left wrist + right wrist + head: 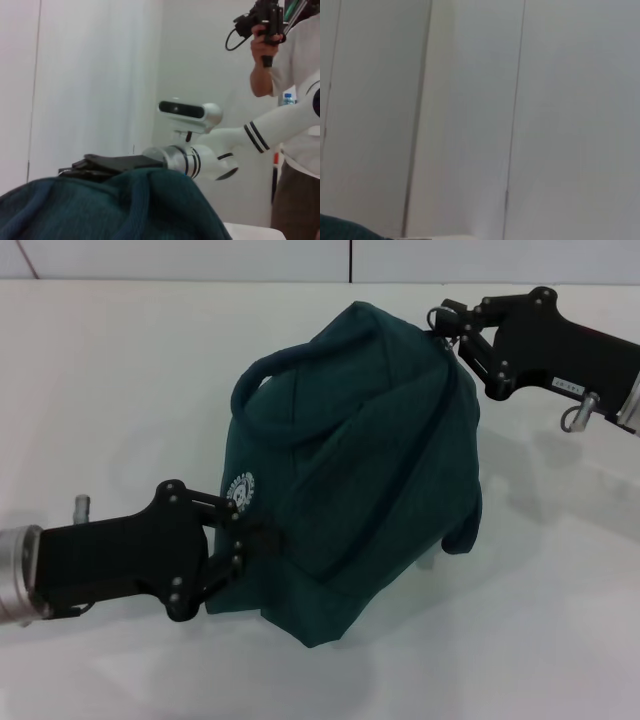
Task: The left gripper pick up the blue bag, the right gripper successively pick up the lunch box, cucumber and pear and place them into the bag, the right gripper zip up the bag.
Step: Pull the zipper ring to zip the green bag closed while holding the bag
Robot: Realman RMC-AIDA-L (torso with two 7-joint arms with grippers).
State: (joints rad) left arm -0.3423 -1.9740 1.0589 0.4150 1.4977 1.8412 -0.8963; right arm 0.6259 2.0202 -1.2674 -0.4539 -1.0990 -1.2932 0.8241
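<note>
One bag (370,470), dark teal-green soft cloth rather than bright blue, hangs bulging and rumpled between the two grippers over the middle of the white worktop (120,380); it bears a round white printed emblem (238,492) low on the side nearest the left arm, a rolled carry handle (275,370) arching over its top, and a dark zip line (420,450) running in a curve across its upper face. Left gripper (238,550), black claw on a black forearm with silver wrist, comes in from the near left edge of the worktop, fingers pinching the bag's cloth just below the emblem. Right gripper (450,325), black claw on a forearm with a small white label, reaches from the far right edge, fingers pressed together at the bag's top far corner where the zip line ends. The left wrist view shows a person (295,100) standing beyond the bag.
</note>
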